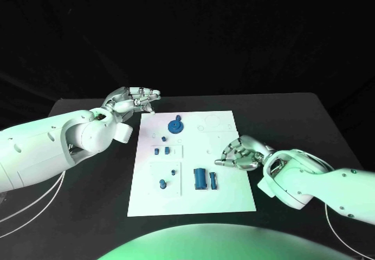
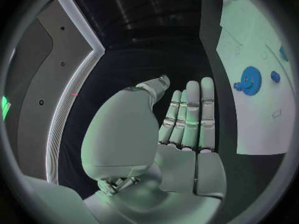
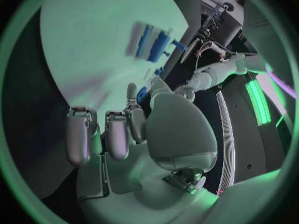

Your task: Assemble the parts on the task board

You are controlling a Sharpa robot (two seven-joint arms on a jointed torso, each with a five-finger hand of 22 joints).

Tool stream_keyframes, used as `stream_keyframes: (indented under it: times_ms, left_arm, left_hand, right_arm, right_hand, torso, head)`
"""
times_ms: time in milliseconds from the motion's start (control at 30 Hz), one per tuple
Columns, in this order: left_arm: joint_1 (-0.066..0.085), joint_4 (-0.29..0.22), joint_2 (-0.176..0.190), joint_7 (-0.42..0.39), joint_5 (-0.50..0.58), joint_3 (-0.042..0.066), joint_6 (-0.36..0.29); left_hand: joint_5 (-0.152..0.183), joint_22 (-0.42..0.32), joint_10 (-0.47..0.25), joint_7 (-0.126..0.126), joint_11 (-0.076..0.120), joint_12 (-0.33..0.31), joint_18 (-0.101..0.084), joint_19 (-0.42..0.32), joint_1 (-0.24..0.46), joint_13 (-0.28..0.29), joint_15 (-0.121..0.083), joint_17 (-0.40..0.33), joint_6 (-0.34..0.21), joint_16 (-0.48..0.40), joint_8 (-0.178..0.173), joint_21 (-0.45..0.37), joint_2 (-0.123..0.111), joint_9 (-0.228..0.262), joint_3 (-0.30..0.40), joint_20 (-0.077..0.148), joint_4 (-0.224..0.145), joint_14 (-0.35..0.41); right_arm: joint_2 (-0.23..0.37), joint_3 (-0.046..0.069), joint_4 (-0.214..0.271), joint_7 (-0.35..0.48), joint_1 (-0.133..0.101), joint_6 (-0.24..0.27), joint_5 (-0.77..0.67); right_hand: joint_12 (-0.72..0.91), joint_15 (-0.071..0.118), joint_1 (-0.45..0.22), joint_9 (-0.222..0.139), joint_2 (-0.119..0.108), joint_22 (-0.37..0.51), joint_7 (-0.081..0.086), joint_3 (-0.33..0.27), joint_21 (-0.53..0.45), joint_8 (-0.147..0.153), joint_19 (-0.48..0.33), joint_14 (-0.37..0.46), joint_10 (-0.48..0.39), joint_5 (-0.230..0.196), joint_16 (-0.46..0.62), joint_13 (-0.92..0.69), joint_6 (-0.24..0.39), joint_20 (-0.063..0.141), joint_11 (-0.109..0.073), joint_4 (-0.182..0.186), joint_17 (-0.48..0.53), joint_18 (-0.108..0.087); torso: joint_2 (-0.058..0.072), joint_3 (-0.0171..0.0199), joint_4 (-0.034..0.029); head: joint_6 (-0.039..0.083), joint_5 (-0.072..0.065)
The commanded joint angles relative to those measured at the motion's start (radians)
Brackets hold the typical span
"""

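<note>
Head view: white task board [image 1: 226,189] lying flat mid-table, with a blue gear [image 1: 176,127] seated near its far end, small blue parts [image 1: 162,151] in the middle squares, and two upright blue blocks [image 1: 205,179] toward the near end. Left hand [image 1: 134,99] hovering just off the board's far left corner, fingers curled loosely, holding nothing. Right hand [image 1: 240,152] over the board's right half, fingers bent inward, nothing at the fingertips.

Left wrist view: fingers [image 2: 190,115] straight and together, palm bare; gear [image 2: 249,78] well apart on the board.

Right wrist view: blue piece [image 3: 142,93] on the board beyond thumb and finger, though blurred.

Judged light, rigid, smooth plastic; best pinched across the sides, gently, since small parts slip and tip.
</note>
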State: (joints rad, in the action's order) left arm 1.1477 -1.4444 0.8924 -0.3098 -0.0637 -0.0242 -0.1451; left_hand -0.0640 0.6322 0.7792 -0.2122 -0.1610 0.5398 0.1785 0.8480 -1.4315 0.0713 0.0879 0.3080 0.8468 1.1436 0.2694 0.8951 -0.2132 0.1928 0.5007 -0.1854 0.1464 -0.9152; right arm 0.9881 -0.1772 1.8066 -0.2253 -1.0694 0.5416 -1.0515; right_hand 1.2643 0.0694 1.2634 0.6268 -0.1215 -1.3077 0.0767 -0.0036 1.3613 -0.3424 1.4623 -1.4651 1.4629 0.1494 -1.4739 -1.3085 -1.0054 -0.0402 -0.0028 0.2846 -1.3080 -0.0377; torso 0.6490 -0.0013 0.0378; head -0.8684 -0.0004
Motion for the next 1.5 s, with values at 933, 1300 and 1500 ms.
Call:
stream_keyframes:
  times_ms: [933,1300,1500]
  left_arm:
    - [-0.038,0.149,-0.119,-0.148,0.133,-0.005,-0.134]
    - [-0.069,0.008,-0.115,-0.180,0.098,0.010,-0.386]
    - [-0.088,-0.080,-0.113,-0.200,0.075,0.019,-0.544]
  left_hand:
    - [0.064,-0.632,-0.779,0.212,0.161,-0.540,-0.178,-0.848,0.542,-0.071,-0.088,-0.308,-0.847,-1.144,-0.269,-0.895,0.213,-0.193,-0.501,0.185,-0.146,0.915]
    - [0.064,-0.632,-0.779,0.212,0.161,-0.540,-0.178,-0.848,1.431,-0.071,-0.088,-0.308,-0.847,-1.144,-0.269,-0.895,0.213,-0.193,-0.501,0.185,-0.146,0.915]
    - [0.064,-0.632,-0.779,0.212,0.161,-0.540,-0.178,-0.848,1.431,-0.071,-0.088,-0.308,-0.847,-1.144,-0.269,-0.895,0.213,-0.193,-0.501,0.185,-0.146,0.915]
  right_arm:
    - [-0.251,0.030,-0.538,0.587,-0.105,0.012,0.811]
    - [-0.219,0.139,-0.315,0.704,-0.013,0.172,0.989]
    - [-0.209,0.174,-0.242,0.742,0.017,0.224,1.047]
  right_hand:
    - [-1.264,-0.069,-0.360,-0.627,0.122,1.308,-0.077,0.004,-1.361,0.342,-1.462,1.465,-1.463,-0.149,1.474,1.308,1.005,0.040,0.003,-0.285,1.308,0.038]
    - [-1.264,-0.069,-1.263,-0.627,0.122,1.308,-0.077,0.004,-1.361,0.342,-1.462,1.465,-1.463,-0.149,1.474,1.308,1.005,0.040,0.003,-0.285,1.308,0.038]
    - [-1.264,-0.069,-1.263,-0.627,0.122,1.308,-0.077,0.004,-1.361,0.342,-1.462,1.465,-1.463,-0.149,1.474,1.308,1.005,0.040,0.003,-0.285,1.308,0.038]
  torso:
    - [-0.060,-0.0122,-0.0021]
    - [-0.103,0.0008,-0.0364]
    - [-0.105,0.0013,-0.0378]
  head:
    - [0.189,0.002]
    - [0.265,0.000]
    - [0.268,0.000]
